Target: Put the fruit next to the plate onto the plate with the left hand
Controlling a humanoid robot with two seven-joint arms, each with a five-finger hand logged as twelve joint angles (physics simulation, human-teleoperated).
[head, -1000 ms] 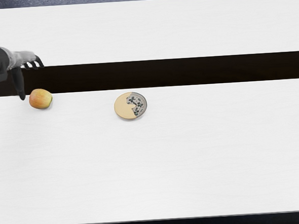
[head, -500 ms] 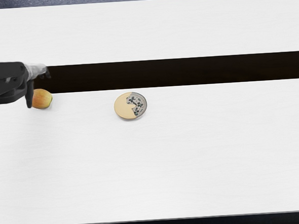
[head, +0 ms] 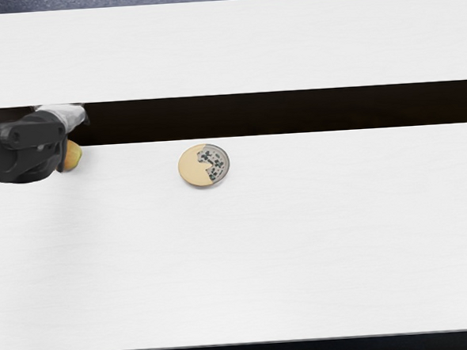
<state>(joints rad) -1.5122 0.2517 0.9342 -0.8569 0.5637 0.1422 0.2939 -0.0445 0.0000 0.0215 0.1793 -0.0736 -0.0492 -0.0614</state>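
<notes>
The fruit, a yellow-red apple (head: 74,155), lies on the white table at the far left, next to the dark gap. Only its right edge shows. My left hand (head: 51,143) comes in from the left edge and sits over the apple, hiding most of it. Whether it grips the fruit is not visible. The plate (head: 189,168), small and tan with a speckled grey patch on its right side, lies to the right of the apple with nothing on it. The right arm does not show.
A dark gap (head: 293,111) runs across the whole width between the near white surface (head: 262,252) and a far white surface (head: 249,43). The near table's front edge lies along the bottom of the picture.
My left hand has moved right and down from behind the apple's left side until it covers the apple. The apple and the plate have stayed in place.
</notes>
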